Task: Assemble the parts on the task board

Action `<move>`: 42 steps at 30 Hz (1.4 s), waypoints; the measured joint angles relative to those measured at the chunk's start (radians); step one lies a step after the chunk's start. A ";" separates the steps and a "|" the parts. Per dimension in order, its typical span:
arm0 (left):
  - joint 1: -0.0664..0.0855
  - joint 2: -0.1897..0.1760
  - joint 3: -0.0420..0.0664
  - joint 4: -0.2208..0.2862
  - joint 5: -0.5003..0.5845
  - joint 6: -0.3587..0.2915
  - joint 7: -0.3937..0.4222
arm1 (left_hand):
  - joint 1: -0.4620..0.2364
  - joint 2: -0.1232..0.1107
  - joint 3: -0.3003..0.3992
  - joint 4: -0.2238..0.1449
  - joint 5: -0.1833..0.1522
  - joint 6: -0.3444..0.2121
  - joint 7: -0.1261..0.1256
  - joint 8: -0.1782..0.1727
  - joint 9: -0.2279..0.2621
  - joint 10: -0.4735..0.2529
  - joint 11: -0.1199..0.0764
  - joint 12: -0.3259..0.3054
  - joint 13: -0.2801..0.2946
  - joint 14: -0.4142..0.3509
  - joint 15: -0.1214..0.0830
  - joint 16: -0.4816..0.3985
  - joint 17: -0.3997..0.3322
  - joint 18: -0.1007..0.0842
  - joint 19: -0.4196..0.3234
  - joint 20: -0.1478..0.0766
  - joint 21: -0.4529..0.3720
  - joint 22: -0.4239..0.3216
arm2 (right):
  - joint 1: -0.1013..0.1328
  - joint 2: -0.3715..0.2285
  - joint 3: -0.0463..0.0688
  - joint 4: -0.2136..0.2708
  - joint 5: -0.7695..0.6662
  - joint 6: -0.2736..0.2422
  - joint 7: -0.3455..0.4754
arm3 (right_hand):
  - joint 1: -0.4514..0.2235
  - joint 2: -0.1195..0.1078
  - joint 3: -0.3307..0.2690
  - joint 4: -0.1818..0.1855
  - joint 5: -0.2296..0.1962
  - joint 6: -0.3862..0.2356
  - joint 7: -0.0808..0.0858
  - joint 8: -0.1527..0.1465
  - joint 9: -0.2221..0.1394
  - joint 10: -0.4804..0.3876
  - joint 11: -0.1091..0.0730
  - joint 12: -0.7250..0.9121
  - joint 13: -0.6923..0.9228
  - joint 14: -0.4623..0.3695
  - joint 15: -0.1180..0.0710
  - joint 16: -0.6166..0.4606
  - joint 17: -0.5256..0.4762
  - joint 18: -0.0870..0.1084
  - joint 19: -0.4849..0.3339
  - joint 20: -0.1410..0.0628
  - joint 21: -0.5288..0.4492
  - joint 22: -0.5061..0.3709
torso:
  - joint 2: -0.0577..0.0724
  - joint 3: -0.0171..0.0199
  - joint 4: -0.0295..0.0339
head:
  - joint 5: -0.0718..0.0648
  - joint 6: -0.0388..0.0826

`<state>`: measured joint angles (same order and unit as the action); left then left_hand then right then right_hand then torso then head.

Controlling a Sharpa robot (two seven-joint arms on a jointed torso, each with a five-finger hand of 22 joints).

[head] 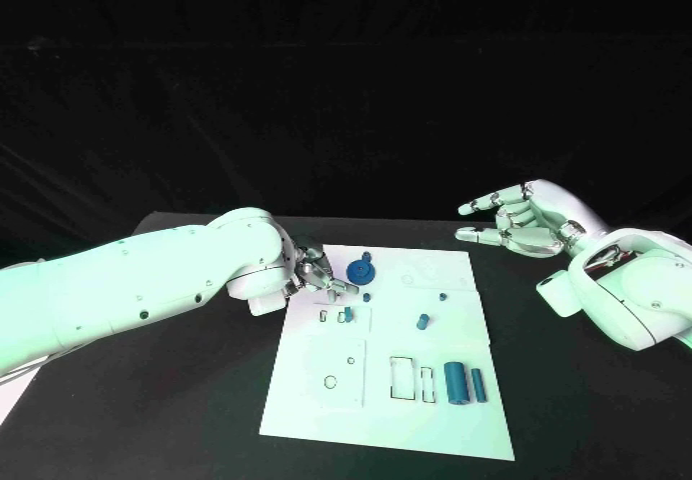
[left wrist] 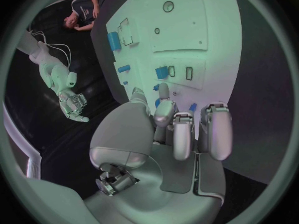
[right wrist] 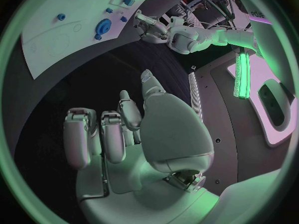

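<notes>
Lying flat on the black bench [head: 173, 400], one white rectangular task board [head: 389, 400], long side running away from the robot. Far end of board: one round blue gear-like disc [head: 359, 271], with a small blue peg [head: 371, 296] just beside it on the near side. Middle of board: one short blue cylinder [head: 423, 321], standing apart from the other pieces; one small blue part [head: 345, 316] seated at a pair of slots toward the left edge. Near right portion: one large blue upright-oblong block [head: 456, 382] and one narrower blue bar [head: 477, 384] just beside it, both next to rectangular outlined recesses [head: 402, 378]. Near left portion: a small oval cut-out [head: 330, 381] in a raised square panel. Left silver many-fingered hand [head: 316, 277], on a white arm: lowered over the far left edge of the board, fingertips close to the gear-like disc; the left wrist view shows its fingers [left wrist: 184, 134] curled downward toward the board, and whether they hold anything cannot be told. Right silver many-fingered hand [head: 515, 222], on a white arm: raised over bare bench to the right of the board, well apart from every part, fingers loosely spread and half curled, nothing in its grasp.
</notes>
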<state>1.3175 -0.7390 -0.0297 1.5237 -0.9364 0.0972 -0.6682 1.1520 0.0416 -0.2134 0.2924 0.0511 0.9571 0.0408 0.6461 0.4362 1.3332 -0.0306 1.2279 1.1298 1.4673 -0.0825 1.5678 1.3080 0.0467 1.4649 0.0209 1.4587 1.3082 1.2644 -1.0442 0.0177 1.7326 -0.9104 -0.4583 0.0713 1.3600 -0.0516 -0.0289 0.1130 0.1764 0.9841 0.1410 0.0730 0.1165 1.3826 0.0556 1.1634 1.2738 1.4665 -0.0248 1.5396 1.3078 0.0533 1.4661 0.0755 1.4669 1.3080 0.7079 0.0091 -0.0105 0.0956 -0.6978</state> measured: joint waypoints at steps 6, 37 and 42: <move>0.001 0.047 -0.007 -0.041 -0.039 0.024 -0.015 | -0.009 0.007 -0.022 0.000 0.000 -0.004 -0.004 0.018 0.021 0.002 -0.002 0.007 0.010 0.000 -0.007 0.000 0.000 0.000 0.002 -0.002 0.005 0.000 | -0.002 0.005 -0.001 -0.008 0.000 -0.001 -0.005 | 0.000 0.000 0.000 0.000 0.000 0.000 0.000 0.000 0.000 0.000 0.000 -0.004 -0.002 0.000 0.000 0.000 0.000 0.000 0.000 0.000 -0.004 0.000 | -0.001 0.0020 0.0005 | 0.005 -0.005; -0.002 0.145 -0.023 -0.143 -0.112 0.155 -0.028 | 0.006 0.024 -0.036 -0.004 0.000 -0.021 -0.007 0.046 0.058 0.005 -0.005 0.018 0.025 0.000 -0.007 0.000 0.000 0.000 0.000 -0.007 0.020 0.000 | -0.012 0.017 -0.002 -0.028 -0.001 -0.005 -0.004 | 0.004 0.004 -0.003 -0.003 0.010 0.000 0.000 0.000 0.003 0.000 0.000 -0.004 -0.002 0.000 0.000 0.000 0.000 0.000 0.000 0.000 -0.004 0.000 | 0.000 0.0001 0.0011 | 0.013 -0.023; -0.004 0.150 -0.023 -0.149 -0.113 0.169 -0.028 | 0.017 0.035 -0.036 -0.004 0.000 -0.025 -0.011 0.053 0.066 0.009 -0.009 0.022 0.029 0.000 -0.007 0.000 0.000 0.000 0.000 -0.007 0.020 0.000 | -0.013 0.017 -0.002 -0.030 0.000 -0.005 -0.004 | 0.004 0.004 -0.003 -0.003 0.010 0.000 0.000 0.000 0.003 0.000 0.000 -0.004 -0.002 0.000 0.000 0.000 0.000 0.000 0.000 0.000 -0.004 0.000 | 0.000 0.0001 0.0016 | 0.013 -0.025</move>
<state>1.3139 -0.5889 -0.0528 1.3745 -1.0499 0.2658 -0.6965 1.1687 0.0767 -0.2498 0.2883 0.0511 0.9322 0.0300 0.6988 0.5021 1.3420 -0.0394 1.2494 1.1586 1.4675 -0.0895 1.5678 1.3076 0.0470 1.4648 0.0138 1.4783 1.3077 1.2518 -1.0271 0.0155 1.7031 -0.9108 -0.4634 0.0674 1.3639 -0.0477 -0.0316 0.1102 0.1861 0.9841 0.1410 0.0729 0.1196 1.3826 0.0556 1.1592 1.2715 1.4665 -0.0248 1.5396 1.3074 0.0533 1.4661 0.0754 1.4633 1.3076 0.7083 0.0092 -0.0089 0.1087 -0.7232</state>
